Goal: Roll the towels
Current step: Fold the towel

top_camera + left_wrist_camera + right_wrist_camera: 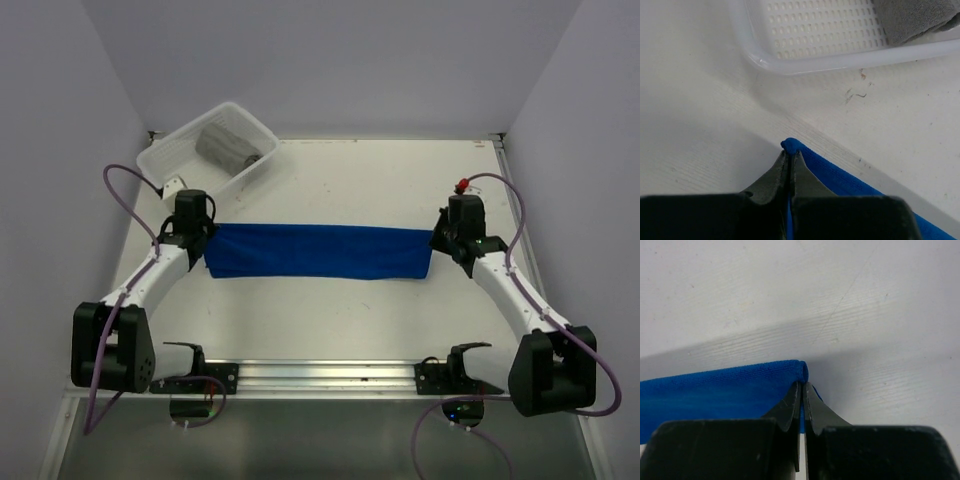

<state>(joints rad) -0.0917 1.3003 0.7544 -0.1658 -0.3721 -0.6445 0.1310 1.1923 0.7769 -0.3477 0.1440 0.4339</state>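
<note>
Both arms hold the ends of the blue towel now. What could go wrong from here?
1. Both pairs of jaws pinch only the edge of the folded royal blue cloth towel, so an end may slip out when pulled or rolled.
2. The left jaws sit close to the translucent white perforated plastic basket holding the grey cloth towel; a wide move there might knock it.

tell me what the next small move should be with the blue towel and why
Probably keep both ends gripped and pull them slightly apart to stretch the strip taut. The blue towel lies as a long flat strip, with the left tool shut on one end and the right tool shut on the other, and no part of it is rolled yet.
</note>
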